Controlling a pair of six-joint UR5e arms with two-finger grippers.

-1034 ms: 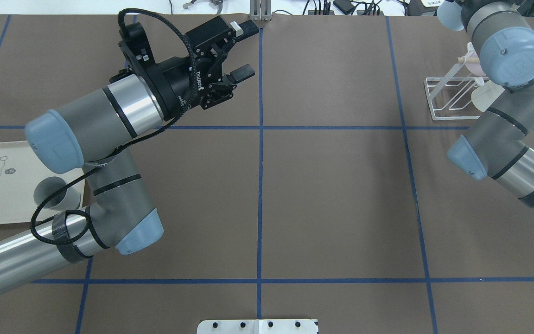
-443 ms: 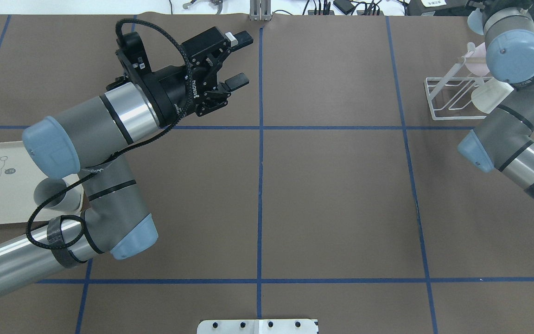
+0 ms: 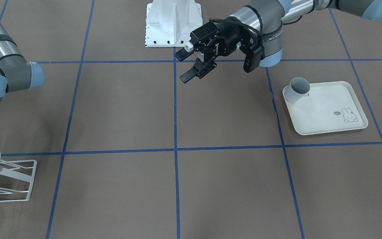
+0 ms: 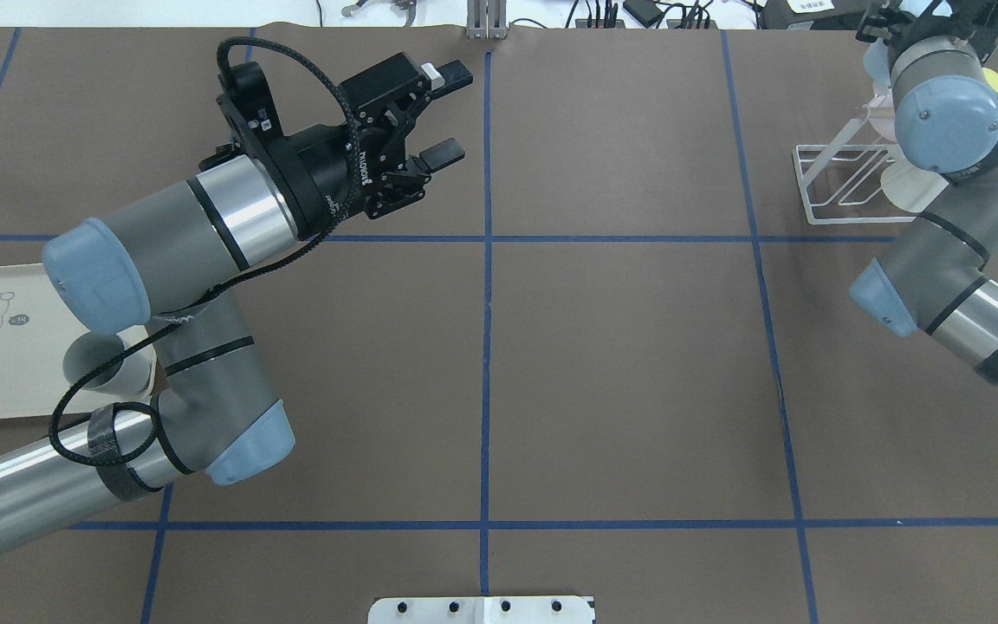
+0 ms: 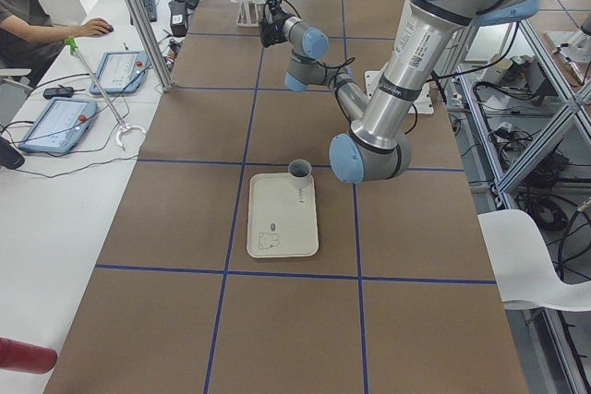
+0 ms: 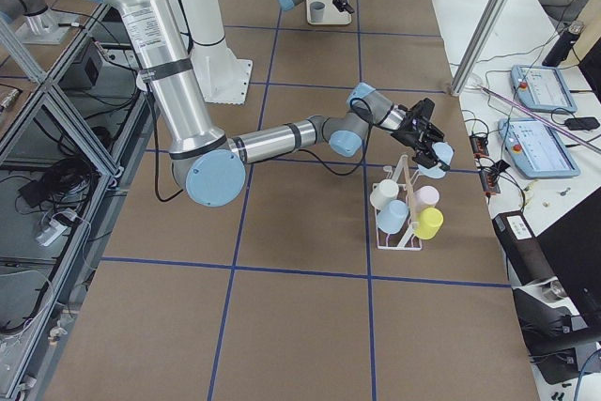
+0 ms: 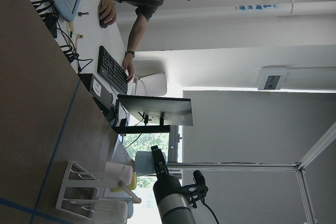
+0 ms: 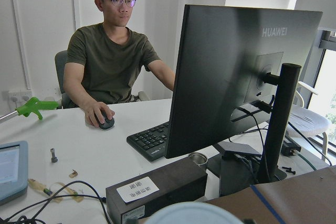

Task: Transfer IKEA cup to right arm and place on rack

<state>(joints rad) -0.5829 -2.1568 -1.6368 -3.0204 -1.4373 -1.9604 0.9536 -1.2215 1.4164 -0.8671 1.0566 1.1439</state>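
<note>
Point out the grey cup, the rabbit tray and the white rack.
grey cup (image 3: 299, 85): front-facing view, inside its open mouth.
rabbit tray (image 3: 323, 109): front-facing view, bare floor.
white rack (image 4: 845, 220): overhead view, near base rail.

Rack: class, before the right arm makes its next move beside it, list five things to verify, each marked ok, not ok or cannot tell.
1. Left gripper: fingers apart, nothing between them. Ok.
2. Left gripper well away from the rack, near the table's middle line. Ok.
3. Right gripper holding the pale blue cup at its tip firmly: too small to judge. Cannot tell.
4. A free prong on the rack: cups already hang there. Cannot tell.
5. Grey cup standing upright on the tray. Ok.
</note>
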